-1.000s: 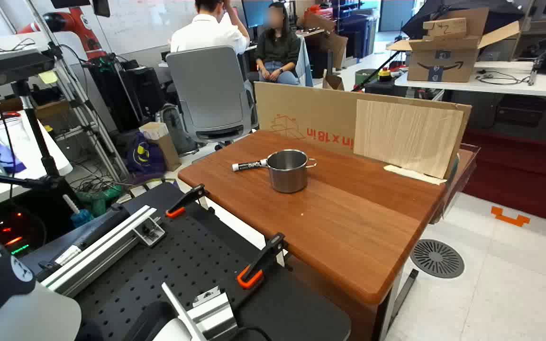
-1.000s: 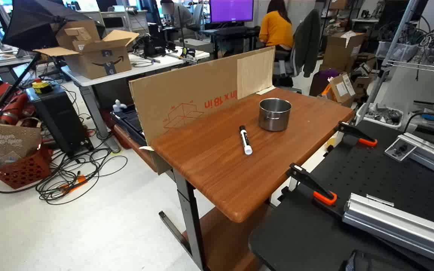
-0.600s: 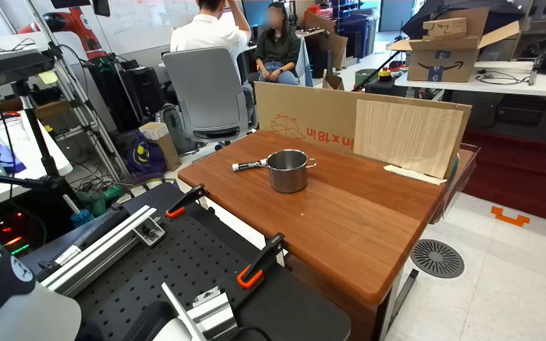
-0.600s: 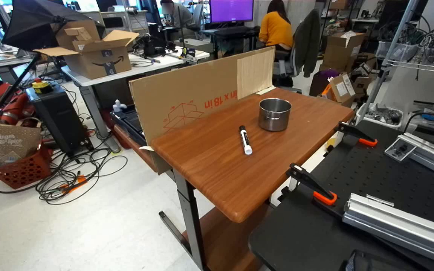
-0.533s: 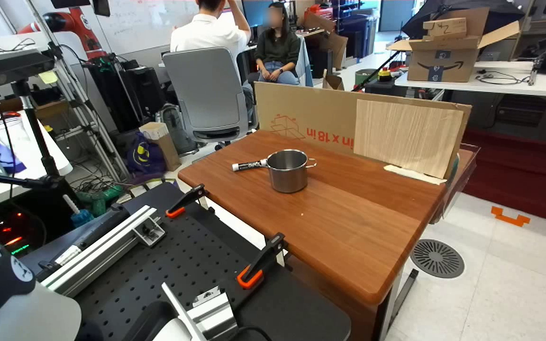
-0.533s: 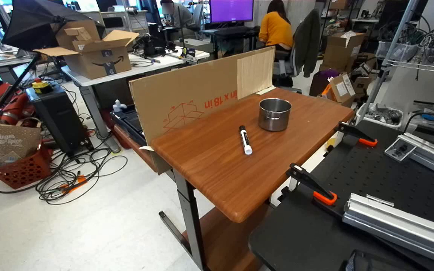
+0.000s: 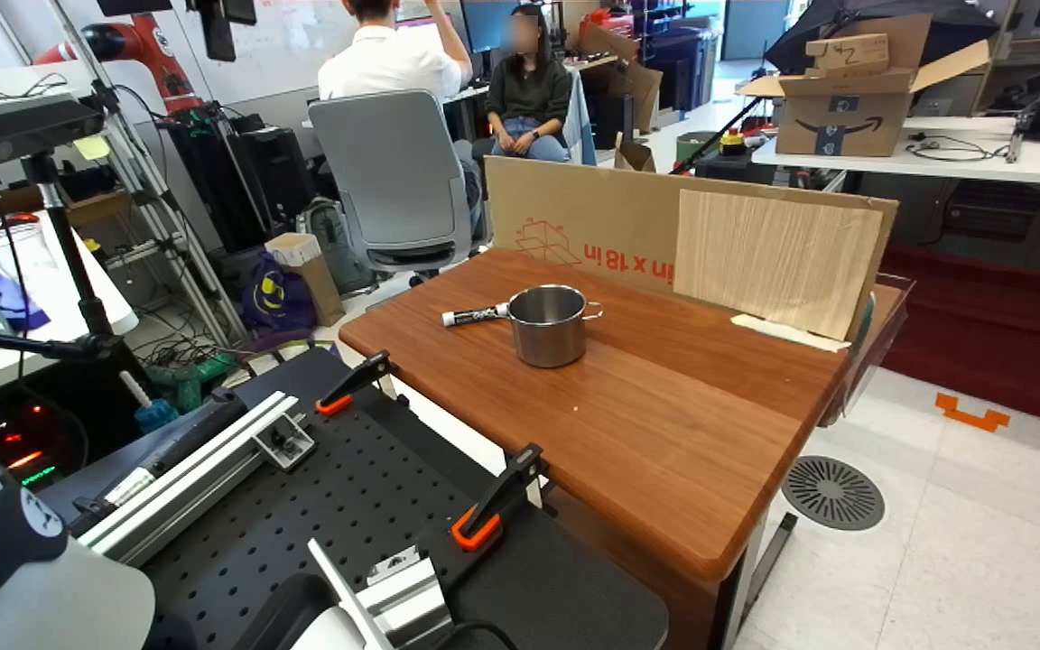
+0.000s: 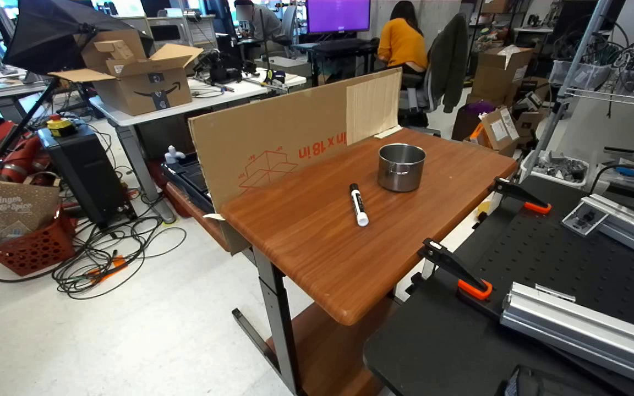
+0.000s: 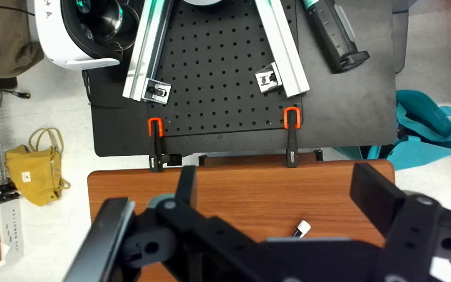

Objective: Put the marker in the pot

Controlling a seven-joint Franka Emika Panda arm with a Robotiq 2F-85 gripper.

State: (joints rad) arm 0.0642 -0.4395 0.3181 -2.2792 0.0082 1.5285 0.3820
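The marker [image 7: 477, 315] lies on the brown table; it also shows in an exterior view [image 8: 358, 204], white with a black cap. Only its white end [image 9: 303, 227] shows in the wrist view, the rest hidden behind the gripper. The silver pot [image 7: 549, 338] stands upright on the table, apart from the marker in an exterior view [image 8: 401, 170]. The pot is hidden by the gripper in the wrist view. My gripper [image 9: 274, 184] is open, high above the table, nothing between its fingers. Dark parts, apparently of the gripper [image 7: 218, 29], hang at the top edge of an exterior view.
A cardboard panel [image 7: 592, 221] stands along the table's far edge [image 7: 791, 424]. Two orange-and-black clamps [image 7: 502, 496] [image 7: 353, 384] sit at the near edge beside the black perforated base board [image 7: 348, 487] with metal rails [image 7: 186, 478].
The dark gripper part at the top of an exterior view has come lower and a little to the right. The marker and pot have not moved. A seated person in the background shifted.
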